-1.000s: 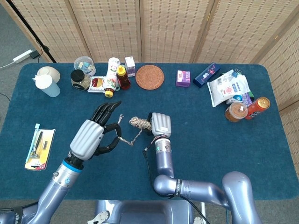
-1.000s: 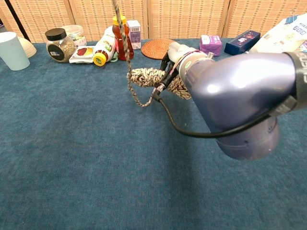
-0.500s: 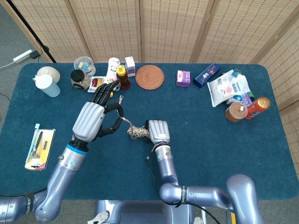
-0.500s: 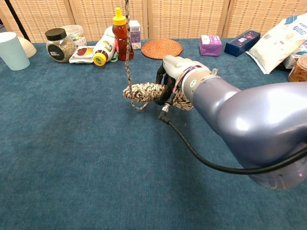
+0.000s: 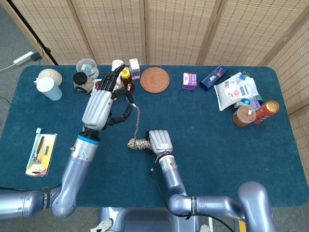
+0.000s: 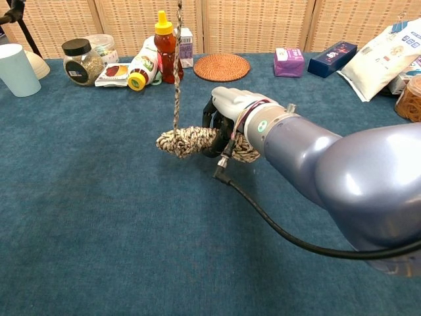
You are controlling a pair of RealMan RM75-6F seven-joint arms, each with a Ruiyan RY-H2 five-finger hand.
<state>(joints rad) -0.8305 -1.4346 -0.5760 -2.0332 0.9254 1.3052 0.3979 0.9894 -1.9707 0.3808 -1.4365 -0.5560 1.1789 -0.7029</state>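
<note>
A bundle of speckled brown-and-white rope (image 5: 137, 144) (image 6: 186, 141) hangs above the blue table. My right hand (image 5: 160, 140) (image 6: 231, 121) grips the middle of the bundle, fingers wrapped round it. A loose strand of the rope (image 5: 136, 121) (image 6: 176, 72) runs taut from the bundle up to my left hand (image 5: 105, 102), which pinches its end between thumb and fingers. The left hand is raised over the back left of the table, near the bottles, and shows only in part in the chest view.
Along the back edge stand a white cup (image 5: 49, 89), jars (image 5: 82, 82), a honey bottle (image 6: 164, 47), a woven coaster (image 5: 155, 79), a purple box (image 5: 189, 80) and a dark box (image 5: 213, 77). Snack bags and cans (image 5: 248, 107) sit at right. A toothbrush pack (image 5: 39, 153) lies at left.
My left hand has risen and moved toward the back of the table, pulling the strand taut. My right hand has drawn the bundle nearer to the front.
</note>
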